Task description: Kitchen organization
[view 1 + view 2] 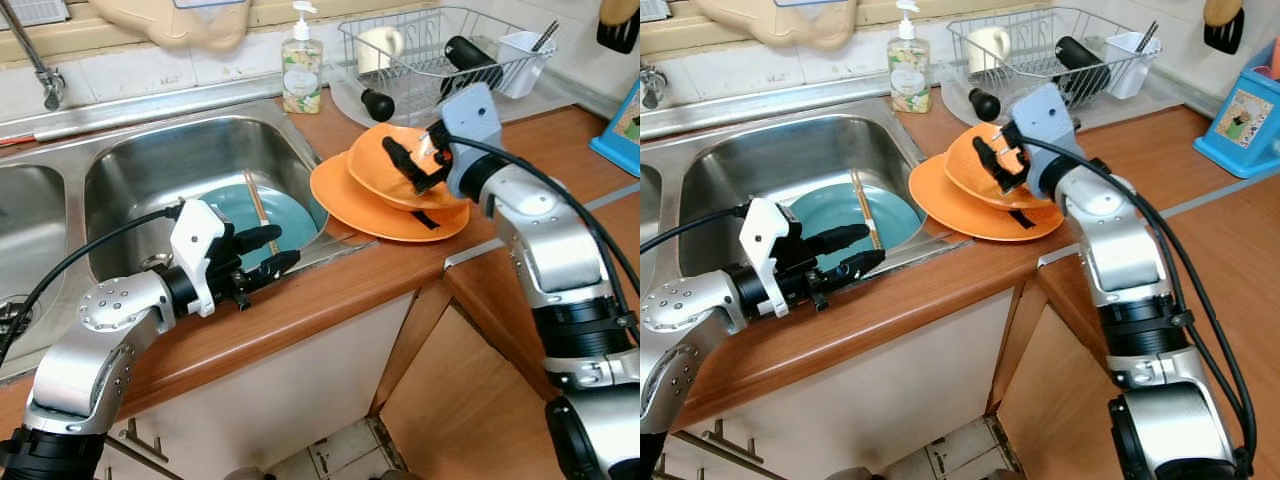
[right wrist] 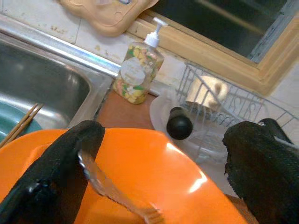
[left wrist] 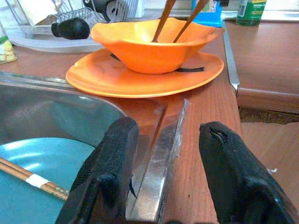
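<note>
An orange bowl (image 1: pixel 400 160) sits on an orange plate (image 1: pixel 380 205) on a reddish-brown wooden counter (image 1: pixel 330 300). A teal plate (image 1: pixel 255 222) lies in a silver steel sink (image 1: pixel 160 160). The soap bottle (image 1: pixel 301 68) has a floral label.

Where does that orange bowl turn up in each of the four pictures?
Left eye view: orange bowl right of centre, on the orange plate.
Right eye view: just above centre, same plate.
Left wrist view: upper middle.
Right wrist view: across the bottom.
Shared landmark: the soap bottle, only partly in the left wrist view.
</note>
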Tool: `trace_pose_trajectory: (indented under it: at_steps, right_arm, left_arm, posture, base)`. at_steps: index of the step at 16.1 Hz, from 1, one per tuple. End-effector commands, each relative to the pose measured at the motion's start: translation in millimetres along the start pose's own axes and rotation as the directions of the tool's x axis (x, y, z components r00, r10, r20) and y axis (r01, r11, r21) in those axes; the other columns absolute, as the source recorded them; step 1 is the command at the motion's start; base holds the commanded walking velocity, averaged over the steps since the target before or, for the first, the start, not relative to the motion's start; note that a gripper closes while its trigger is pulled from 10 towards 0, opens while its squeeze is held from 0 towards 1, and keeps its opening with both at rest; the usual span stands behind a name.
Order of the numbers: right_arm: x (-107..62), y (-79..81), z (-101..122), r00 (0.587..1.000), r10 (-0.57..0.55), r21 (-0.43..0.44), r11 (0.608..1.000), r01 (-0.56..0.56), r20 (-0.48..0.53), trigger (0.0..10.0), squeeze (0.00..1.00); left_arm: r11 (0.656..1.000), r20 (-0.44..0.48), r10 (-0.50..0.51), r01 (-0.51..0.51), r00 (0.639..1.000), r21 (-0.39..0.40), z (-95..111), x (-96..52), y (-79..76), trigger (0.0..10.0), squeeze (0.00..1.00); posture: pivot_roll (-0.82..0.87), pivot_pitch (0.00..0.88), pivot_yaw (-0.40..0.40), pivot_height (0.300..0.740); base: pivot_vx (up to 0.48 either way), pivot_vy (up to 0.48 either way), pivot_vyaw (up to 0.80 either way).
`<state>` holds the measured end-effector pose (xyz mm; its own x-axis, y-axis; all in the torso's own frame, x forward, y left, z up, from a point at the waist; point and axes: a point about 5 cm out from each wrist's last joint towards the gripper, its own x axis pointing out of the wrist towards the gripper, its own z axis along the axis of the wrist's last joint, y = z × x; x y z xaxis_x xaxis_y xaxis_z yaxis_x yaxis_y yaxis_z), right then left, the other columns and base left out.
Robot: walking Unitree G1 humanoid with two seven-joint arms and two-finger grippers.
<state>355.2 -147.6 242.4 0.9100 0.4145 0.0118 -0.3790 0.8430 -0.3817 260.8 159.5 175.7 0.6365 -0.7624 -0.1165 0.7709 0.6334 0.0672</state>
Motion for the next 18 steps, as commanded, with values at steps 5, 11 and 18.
trace_pose_trajectory:
  at_steps: [5,11,18]
  right_arm:
    - [-3.9,-14.6,25.2,0.994,-0.017,-0.022,1.0,0.02,0.106,10.0,0.0]
    - [-16.1,-29.1,34.9,0.986,-0.045,0.051,0.998,0.037,0.162,10.0,0.0]
    - [-51.5,-15.0,-1.7,0.998,-0.043,0.241,0.97,0.033,0.036,10.0,1.0]
  left_arm:
    - [1.0,0.006,-0.01,0.01,1.0,0.02,3.8,3.1,1.0,10.0,0.0]
    - [1.0,0.005,-0.012,0.012,1.0,0.024,4.3,3.7,0.9,10.0,0.0]
    - [0.998,0.018,-0.052,0.052,0.998,-0.021,-0.7,10.5,-13.4,10.0,0.0]
  posture:
    - [-0.11,0.0,0.04,0.74]
    - [-0.12,0.0,0.041,0.74]
    - [-0.14,0.0,0.041,0.74]
  base:
    - [0.0,0.0,0.0]
    - [0.0,0.0,0.0]
    - [0.0,0.0,0.0]
